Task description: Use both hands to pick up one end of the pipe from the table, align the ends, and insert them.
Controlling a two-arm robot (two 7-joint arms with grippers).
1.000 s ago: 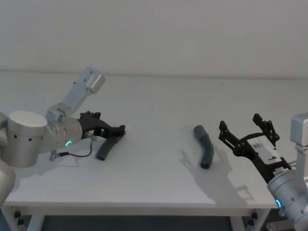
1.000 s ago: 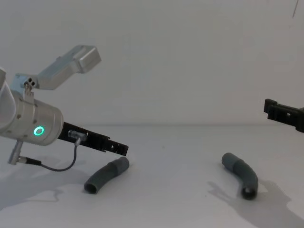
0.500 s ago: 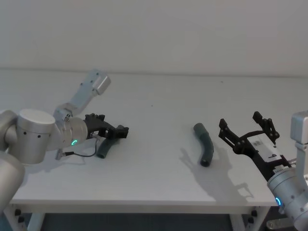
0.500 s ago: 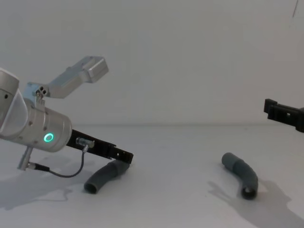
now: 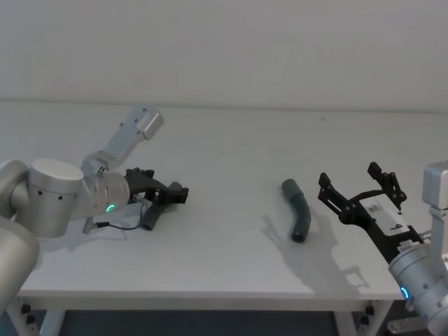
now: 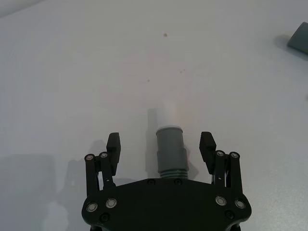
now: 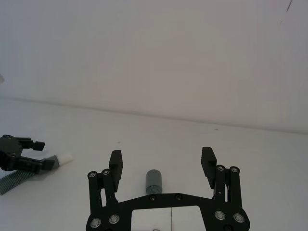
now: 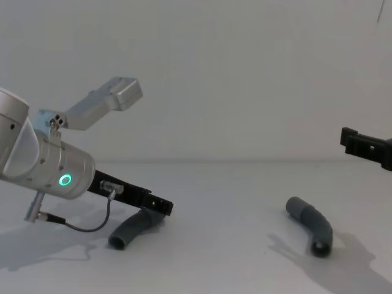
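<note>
The left gripper [image 6: 160, 139] is low over the left side of the worktop [image 5: 224, 161], its two black fingers [image 6: 113, 144] spread wide. They straddle the smooth grey cuff [image 6: 170, 147] of the left pipe piece [image 5: 149, 218], one finger on each side with a gap to the cuff on both sides. A narrower white tip [image 6: 168, 113] sticks out of the cuff past the fingertips, pointing toward the middle of the worktop. The rest of this dark grey, slightly bent piece lies flat under the gripper, with its open far end nearer the robot. A green light ring [image 8: 64, 180] glows on the left arm's silver wrist.

The right gripper [image 5: 350, 178] is held above the worktop on the right side, also opened wide and holding nothing. The right pipe piece [image 5: 299, 210] lies flat on the worktop just beside it, toward the middle. It is dark grey and gently curved, with one open end facing the robot. The two pipe pieces are well apart.
</note>
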